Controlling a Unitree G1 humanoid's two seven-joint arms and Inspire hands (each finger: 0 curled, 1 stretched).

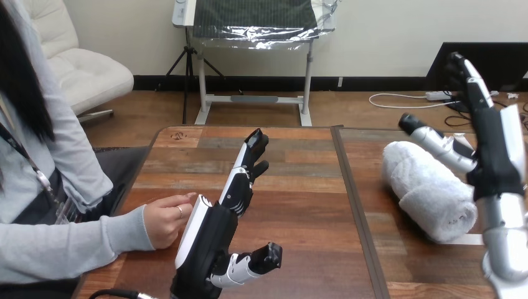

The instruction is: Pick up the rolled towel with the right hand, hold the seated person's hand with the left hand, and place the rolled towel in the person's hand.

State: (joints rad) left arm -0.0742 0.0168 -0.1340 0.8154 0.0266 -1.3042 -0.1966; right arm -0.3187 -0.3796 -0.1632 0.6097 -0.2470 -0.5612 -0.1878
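white rolled terry towel (429, 193) lies on the brown wooden table (292, 205) just beside the robot's open right hand (495, 156), while its left hand (212, 233), fingers straight, stands beside the person's hand (165, 218).

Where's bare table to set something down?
Widest bare patch: the middle of the table, between the left robot hand and the rolled towel. Crowded: left edge, person's hand beside that robot hand; right side, towel beside the right robot hand.
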